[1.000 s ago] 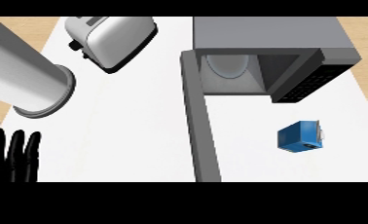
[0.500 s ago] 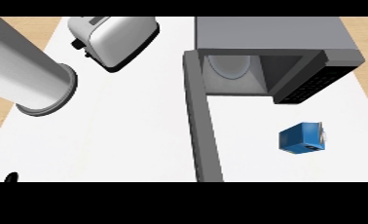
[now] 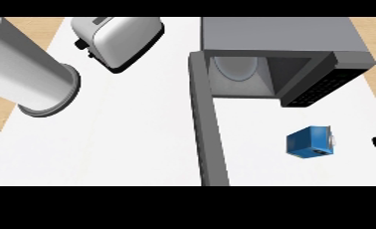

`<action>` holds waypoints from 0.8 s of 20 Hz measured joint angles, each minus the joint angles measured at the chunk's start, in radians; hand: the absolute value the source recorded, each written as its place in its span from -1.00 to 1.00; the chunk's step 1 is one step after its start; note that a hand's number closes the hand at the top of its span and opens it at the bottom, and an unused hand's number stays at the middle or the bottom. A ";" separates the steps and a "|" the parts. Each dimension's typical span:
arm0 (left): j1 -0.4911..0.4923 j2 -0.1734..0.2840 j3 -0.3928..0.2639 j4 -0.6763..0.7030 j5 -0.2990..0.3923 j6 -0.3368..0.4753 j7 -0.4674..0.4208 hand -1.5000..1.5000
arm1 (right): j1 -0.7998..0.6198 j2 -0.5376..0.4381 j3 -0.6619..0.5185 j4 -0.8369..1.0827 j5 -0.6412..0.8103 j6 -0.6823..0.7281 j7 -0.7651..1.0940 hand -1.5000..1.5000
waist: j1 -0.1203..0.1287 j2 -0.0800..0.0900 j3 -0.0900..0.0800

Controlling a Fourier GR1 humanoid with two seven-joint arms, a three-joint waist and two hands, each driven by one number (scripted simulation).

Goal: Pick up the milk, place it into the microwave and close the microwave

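The milk (image 3: pixel 311 142) is a small blue carton with a white cap side, lying on the white counter to the right of the microwave's door. The grey microwave (image 3: pixel 283 36) stands at the back right. It is open, and its door (image 3: pixel 208 123) swings out towards the view's lower edge. A round glass plate (image 3: pixel 235 67) shows inside the cavity. A black sliver of my right hand (image 3: pixel 373 141) pokes in at the right edge, level with the milk and apart from it. My left hand is out of view.
A silver toaster (image 3: pixel 121 39) sits at the back, left of the microwave. A large grey cylinder (image 3: pixel 33 78) lies slanted at the far left. The microwave's black control panel (image 3: pixel 323 86) faces the milk. White counter (image 3: pixel 132 138) lies between cylinder and door.
My left hand, seen at the lower left edge a second ago, has dropped out of view. A black tip of my right hand has come in at the right edge.
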 measured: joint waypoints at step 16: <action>0.188 0.036 0.074 0.033 0.094 -0.126 -0.209 -1.00 | -0.254 -0.036 -0.038 0.421 0.223 -0.118 -0.152 -1.00 | 0.003 0.002 0.001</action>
